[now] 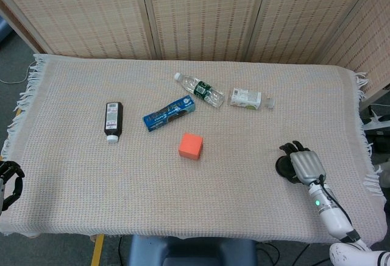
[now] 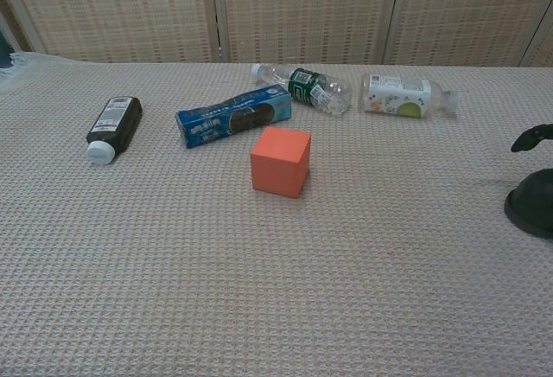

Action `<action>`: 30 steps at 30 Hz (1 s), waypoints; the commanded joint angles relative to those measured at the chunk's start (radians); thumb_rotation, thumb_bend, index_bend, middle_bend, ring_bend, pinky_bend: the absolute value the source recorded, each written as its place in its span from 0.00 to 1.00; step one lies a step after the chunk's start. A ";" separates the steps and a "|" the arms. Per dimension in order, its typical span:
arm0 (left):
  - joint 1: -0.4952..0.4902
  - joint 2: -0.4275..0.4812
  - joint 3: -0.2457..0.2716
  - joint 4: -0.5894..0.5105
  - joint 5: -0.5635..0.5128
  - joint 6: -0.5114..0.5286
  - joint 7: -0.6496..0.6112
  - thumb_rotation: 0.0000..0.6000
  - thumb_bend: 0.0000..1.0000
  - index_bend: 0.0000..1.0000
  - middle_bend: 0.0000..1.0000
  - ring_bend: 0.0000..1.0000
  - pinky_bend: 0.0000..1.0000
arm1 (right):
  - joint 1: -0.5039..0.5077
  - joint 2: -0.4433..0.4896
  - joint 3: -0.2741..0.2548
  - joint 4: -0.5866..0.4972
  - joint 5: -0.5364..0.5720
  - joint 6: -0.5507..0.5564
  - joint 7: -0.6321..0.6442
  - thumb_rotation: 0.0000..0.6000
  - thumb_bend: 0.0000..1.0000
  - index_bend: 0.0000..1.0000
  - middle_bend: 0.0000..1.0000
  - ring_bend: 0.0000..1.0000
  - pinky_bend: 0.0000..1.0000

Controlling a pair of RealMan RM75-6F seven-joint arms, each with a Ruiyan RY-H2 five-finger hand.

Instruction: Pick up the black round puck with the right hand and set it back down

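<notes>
— So where is the black round puck [image 1: 283,167] relative to the right hand [image 1: 306,166]?
— Lying on the woven cloth [image 1: 183,205], partly under the hand, toward its thumb side.
— Holding it?
— Cannot tell; dark fingertips [image 2: 529,138] hang above the puck.
— The left hand [image 1: 8,182]?
— Far across, over the cloth's edge, fingers curled, empty.
</notes>
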 commanded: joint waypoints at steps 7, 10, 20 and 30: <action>0.000 0.000 -0.001 0.001 0.000 0.001 0.000 1.00 0.54 0.56 0.41 0.33 0.57 | 0.015 -0.002 0.004 -0.008 0.054 -0.017 -0.054 1.00 0.17 0.23 0.19 0.13 0.37; 0.000 0.000 -0.002 0.002 -0.002 0.000 -0.001 1.00 0.54 0.56 0.41 0.33 0.56 | 0.017 -0.005 0.003 -0.007 0.068 -0.017 -0.074 1.00 0.17 0.26 0.24 0.16 0.40; 0.000 -0.001 -0.002 0.002 -0.004 -0.001 0.002 1.00 0.54 0.56 0.41 0.33 0.57 | 0.037 -0.003 -0.002 -0.014 0.140 -0.040 -0.131 1.00 0.17 0.28 0.25 0.26 0.50; 0.000 0.000 -0.003 0.002 -0.006 -0.001 0.001 1.00 0.54 0.57 0.41 0.33 0.57 | 0.009 -0.045 0.013 0.023 0.079 0.048 -0.096 1.00 0.17 0.51 0.40 0.46 0.66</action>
